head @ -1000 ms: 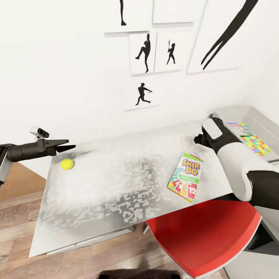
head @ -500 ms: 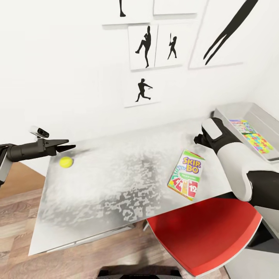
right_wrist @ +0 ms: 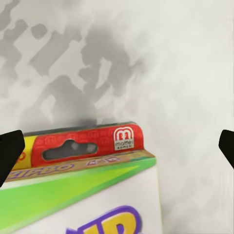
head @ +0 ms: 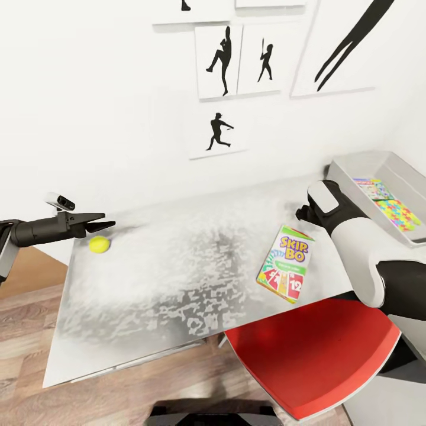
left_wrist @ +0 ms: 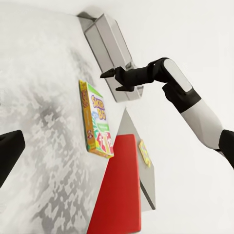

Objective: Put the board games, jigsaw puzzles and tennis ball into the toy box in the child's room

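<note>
Only the view is shifted; nothing is moved. Right gripper (left_wrist: 111, 80), spread wide and empty, is held above the SKIP-BO box (head: 284, 264); left gripper (head: 102, 224), also spread wide, beside the ball (head: 99, 244).

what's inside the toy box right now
In the toy box, a board game and a jigsaw puzzle lie flat on the floor. The right arm hides its near corner, so anything there cannot be seen.

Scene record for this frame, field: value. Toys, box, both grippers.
tennis ball: on table, just below left gripper tips
SKIP-BO box: flat on table, near front edge, above red chair
toy box: table's far right, holds a board game and a jigsaw puzzle
left gripper: open, empty
right gripper: open, empty, above table by SKIP-BO box
</note>
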`<state>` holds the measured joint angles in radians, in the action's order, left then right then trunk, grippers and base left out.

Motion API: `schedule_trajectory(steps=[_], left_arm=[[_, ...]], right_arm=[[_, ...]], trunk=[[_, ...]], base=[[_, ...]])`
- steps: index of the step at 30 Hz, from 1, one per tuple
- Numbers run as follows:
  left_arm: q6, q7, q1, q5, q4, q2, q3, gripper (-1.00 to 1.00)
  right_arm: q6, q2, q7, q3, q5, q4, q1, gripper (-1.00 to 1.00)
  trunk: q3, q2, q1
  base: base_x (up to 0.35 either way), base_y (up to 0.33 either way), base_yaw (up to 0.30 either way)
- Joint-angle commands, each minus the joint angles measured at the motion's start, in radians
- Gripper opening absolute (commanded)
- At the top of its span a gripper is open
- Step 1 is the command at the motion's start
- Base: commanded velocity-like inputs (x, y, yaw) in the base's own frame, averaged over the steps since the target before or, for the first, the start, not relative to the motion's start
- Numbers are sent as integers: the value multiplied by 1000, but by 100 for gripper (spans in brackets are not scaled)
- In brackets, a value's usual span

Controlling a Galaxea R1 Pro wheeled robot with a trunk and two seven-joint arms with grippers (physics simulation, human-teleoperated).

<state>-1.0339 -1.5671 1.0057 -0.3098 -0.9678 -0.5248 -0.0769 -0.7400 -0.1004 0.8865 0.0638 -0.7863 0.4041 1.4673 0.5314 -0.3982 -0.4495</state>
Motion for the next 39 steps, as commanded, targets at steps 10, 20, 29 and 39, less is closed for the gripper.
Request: schedule_trajectory(steps=[10,20,29,39], left_arm=[[-9,-4,1,0,0,0,1,100],[-10,-4,1,0,0,0,1,100],[-9,-4,1,0,0,0,1,100],[-9,-4,1,-2,0,0,2,100]], right_arm=[[-5,-3,5,6,-10,-5,-3,100],[-7,-3,4,1,-19,-7,-4,100],[-7,-2,4,2,-20,-6,-4,100],[-7,-5,4,1,-21,-7,-4,100]], trunk=[[18,-2,0],[34,-2,0],[39,-2,0],[39,-2,0]], base=[[0,0,0],[0,0,0],[0,0,0],[0,0,0]])
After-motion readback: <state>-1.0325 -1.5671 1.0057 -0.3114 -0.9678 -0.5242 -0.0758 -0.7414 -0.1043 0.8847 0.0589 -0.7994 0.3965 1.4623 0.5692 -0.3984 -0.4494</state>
